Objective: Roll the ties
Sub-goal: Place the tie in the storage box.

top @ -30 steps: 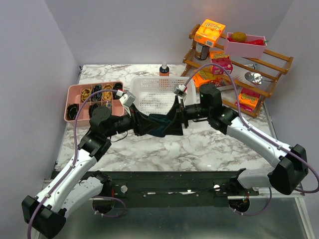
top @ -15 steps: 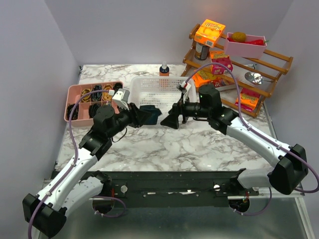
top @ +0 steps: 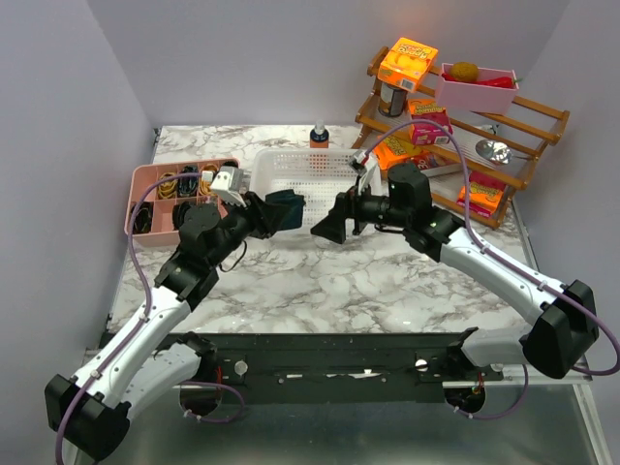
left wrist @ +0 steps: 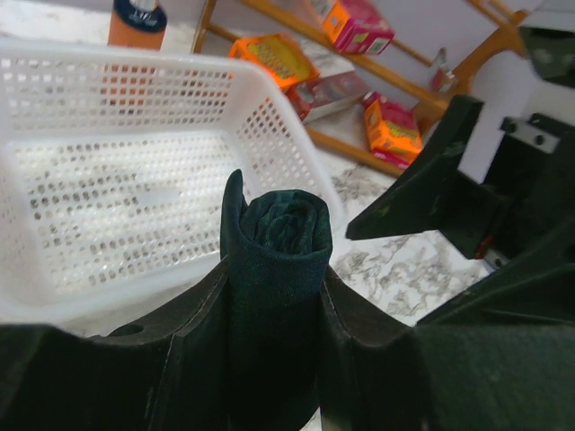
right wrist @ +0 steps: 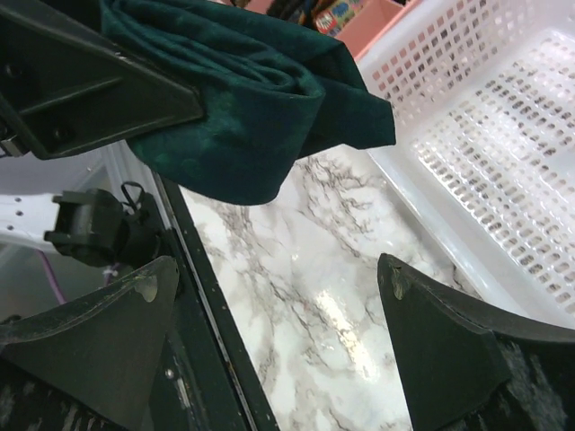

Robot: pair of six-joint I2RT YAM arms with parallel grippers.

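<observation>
Our left gripper squeezes the rolled-up dark teal tie in the air, by the near left corner of the white basket. Our right gripper is wide open and holds nothing. We think the roll goes in the basket, so we should hold it snug in the air until our right gripper takes hold of it, then let go with the left.

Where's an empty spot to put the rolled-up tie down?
The white basket, just past the tie, is bare inside. The marble table is bare from the basket's front wall to the near edge. Crowded: the pink tray on the left, full of small things, and the wooden rack on the right, full of boxes.
</observation>
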